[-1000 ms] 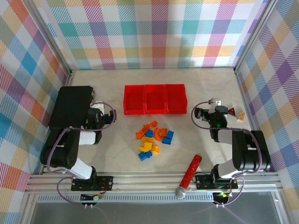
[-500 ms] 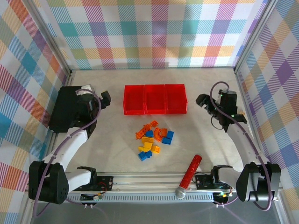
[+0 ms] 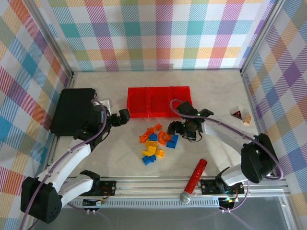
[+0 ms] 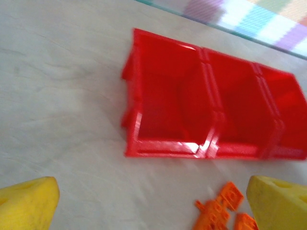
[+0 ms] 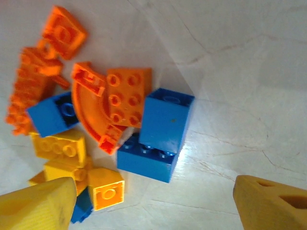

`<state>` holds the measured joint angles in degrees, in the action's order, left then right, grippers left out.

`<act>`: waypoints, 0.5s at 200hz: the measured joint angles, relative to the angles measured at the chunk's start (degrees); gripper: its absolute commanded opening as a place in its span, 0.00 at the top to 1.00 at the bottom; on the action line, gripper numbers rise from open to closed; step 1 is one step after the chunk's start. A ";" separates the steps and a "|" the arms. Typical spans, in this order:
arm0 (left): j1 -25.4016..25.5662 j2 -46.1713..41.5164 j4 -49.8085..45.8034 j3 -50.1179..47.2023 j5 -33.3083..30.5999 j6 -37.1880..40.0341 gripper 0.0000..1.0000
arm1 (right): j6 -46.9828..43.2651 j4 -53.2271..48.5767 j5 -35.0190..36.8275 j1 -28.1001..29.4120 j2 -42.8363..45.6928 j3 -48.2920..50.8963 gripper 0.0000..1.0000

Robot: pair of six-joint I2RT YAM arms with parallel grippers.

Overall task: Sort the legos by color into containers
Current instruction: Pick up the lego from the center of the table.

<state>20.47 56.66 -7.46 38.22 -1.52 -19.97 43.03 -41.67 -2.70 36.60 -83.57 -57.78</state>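
The legos (image 3: 156, 141) lie in a loose heap of orange, yellow and blue bricks in front of the containers (image 3: 158, 101), three joined red bins. My right gripper (image 3: 175, 129) hovers at the heap's right edge, open. Its yellow fingertips (image 5: 38, 203) straddle bare table just below two blue bricks (image 5: 165, 120), with an orange curved piece (image 5: 91, 112) and yellow bricks (image 5: 60, 146) to their left. My left gripper (image 3: 123, 117) is open near the left bin's front corner. In the left wrist view the bins (image 4: 168, 115) lie ahead and orange legos (image 4: 220, 208) sit by the right fingertip (image 4: 280, 201).
A large black case (image 3: 72, 111) lies at the left. A red glittery cylinder (image 3: 194, 181) rests near the front rail. A tan block (image 3: 247, 120) and a dark triangular piece (image 3: 236, 113) sit at the right wall. Plaid walls close three sides.
Both arms have swung in toward the centre. The right gripper came from the right wall to the heap's edge, and the left moved from the black case toward the bins.
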 measured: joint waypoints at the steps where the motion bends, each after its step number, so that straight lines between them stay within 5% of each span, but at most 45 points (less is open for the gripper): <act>1: 0.11 -0.07 0.00 -0.09 0.11 0.00 0.00 | 0.07 -0.02 0.11 0.09 -0.17 0.00 0.16; 100: 4.63 -5.57 -0.39 -2.40 2.58 1.64 0.00 | 2.93 -1.55 6.86 2.60 -12.00 -5.88 0.35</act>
<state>25.10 51.09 -7.86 35.81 1.06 -18.33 45.95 -43.22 4.16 39.20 -95.57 -63.66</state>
